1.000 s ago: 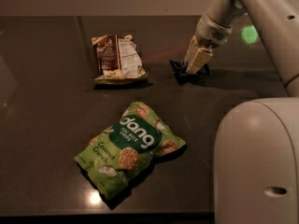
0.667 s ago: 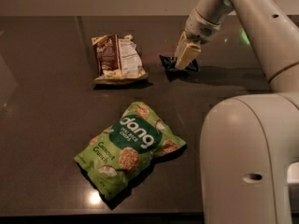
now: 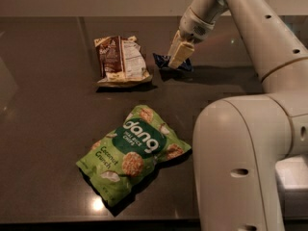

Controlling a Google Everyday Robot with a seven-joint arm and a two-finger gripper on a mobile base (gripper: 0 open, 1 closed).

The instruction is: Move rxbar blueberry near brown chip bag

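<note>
The brown chip bag [image 3: 121,60] lies on the dark table [image 3: 43,109] at the back, left of centre, its white label panel facing up. The rxbar blueberry [image 3: 164,61], a small dark navy wrapper, lies just right of the bag with a small gap between them. My gripper [image 3: 178,57] reaches down from the upper right and its pale fingers are open over the bar, covering its middle; the bar's ends stick out on both sides.
A bright green "dang" bag [image 3: 132,153] lies in the front centre of the table. My white arm and base [image 3: 240,153] fill the right side of the view. The table's front edge runs along the bottom.
My gripper has moved the rxbar blueberry leftward across the table, from well right of the brown chip bag to close beside it. The bags have not moved.
</note>
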